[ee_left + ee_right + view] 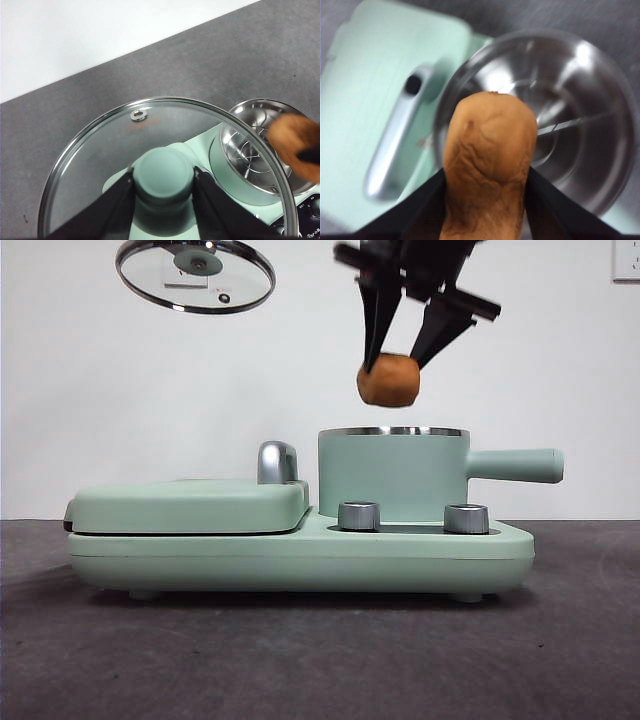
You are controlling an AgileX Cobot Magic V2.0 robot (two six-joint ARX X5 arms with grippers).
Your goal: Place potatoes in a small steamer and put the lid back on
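Observation:
The orange-brown potato (pixel 390 380) hangs a little above the steel rim of the mint-green steamer (pixel 392 475), with my right gripper (pixel 402 362) shut on it. From the right wrist camera the potato (pixel 489 160) sits between the jaws over the open steel bowl of the steamer (pixel 580 150). My left gripper (pixel 163 182) is shut on the green knob of the glass lid (pixel 100 150), held high at the upper left, where the lid (pixel 196 275) shows tilted. The left wrist camera also catches the potato (pixel 295 142) over the steamer (pixel 250 155).
The steamer stands on a mint-green cooker base (pixel 300 555) with two steel dials (pixel 360 516). Beside it lies the flat grill cover (pixel 190 505) with a steel handle (pixel 277 462). The steamer's side handle (pixel 515 465) points right. A dark grey table (pixel 300 660) lies in front.

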